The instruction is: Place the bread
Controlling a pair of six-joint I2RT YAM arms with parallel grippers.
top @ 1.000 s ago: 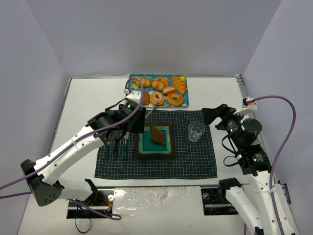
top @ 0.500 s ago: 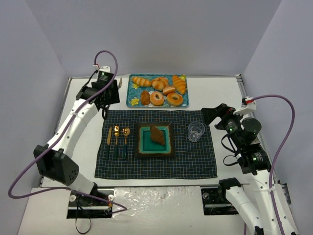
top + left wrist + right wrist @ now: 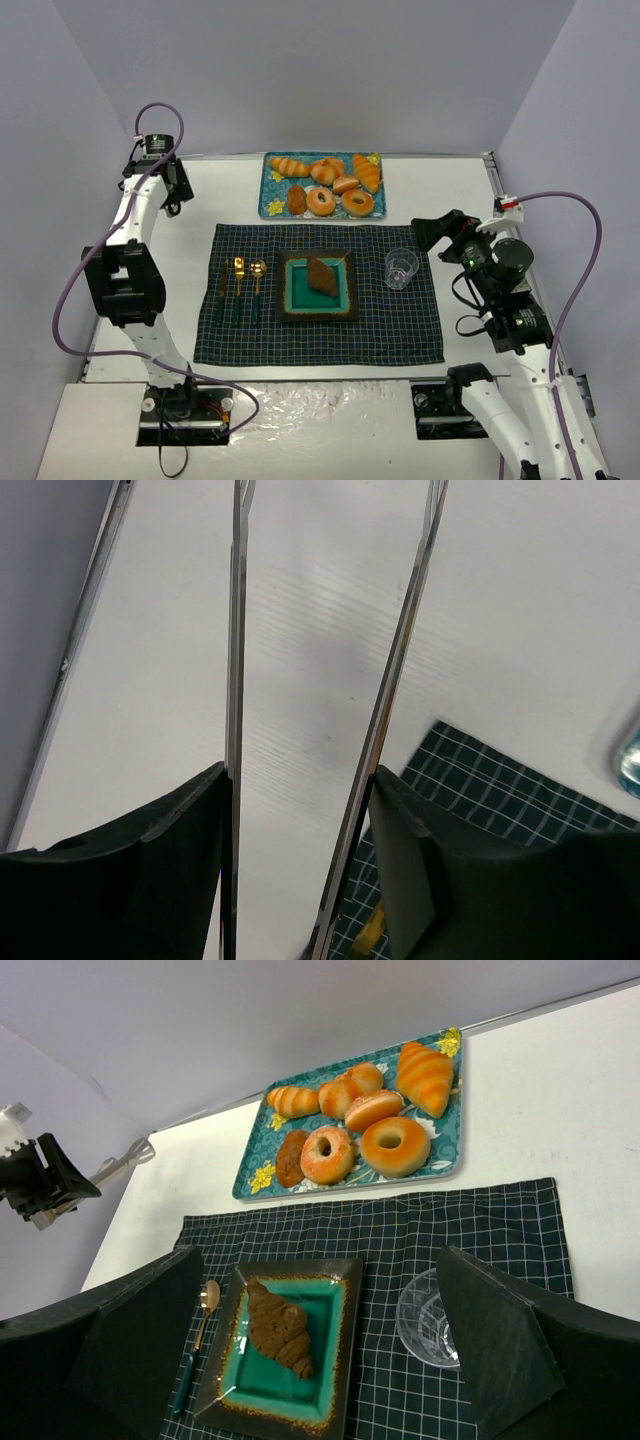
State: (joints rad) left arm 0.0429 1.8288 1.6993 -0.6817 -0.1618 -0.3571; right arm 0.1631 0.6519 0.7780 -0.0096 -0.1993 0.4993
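Observation:
The bread (image 3: 321, 275), a dark brown croissant, lies on the teal square plate (image 3: 291, 301) in the middle of the checked placemat; it also shows in the right wrist view (image 3: 278, 1327). My left gripper (image 3: 170, 193) is far back left, over bare table away from the plate. It is shut on metal tongs (image 3: 237, 680), whose two blades run between my fingers (image 3: 170, 870). The tongs also show in the right wrist view (image 3: 125, 1163). My right gripper (image 3: 432, 232) is open and empty, right of the placemat and above the glass, facing the plate (image 3: 322, 1365).
A blue tray (image 3: 268, 206) of golden croissants, doughnuts and a small reddish roll stands behind the placemat (image 3: 400, 330). A clear glass (image 3: 401, 268) stands right of the plate. A knife, fork and spoon (image 3: 240, 285) lie left of it.
My left arm has swung from beside the plate, over the cutlery, to the far back left of the table. The bread stays on the plate. The right arm has not moved.

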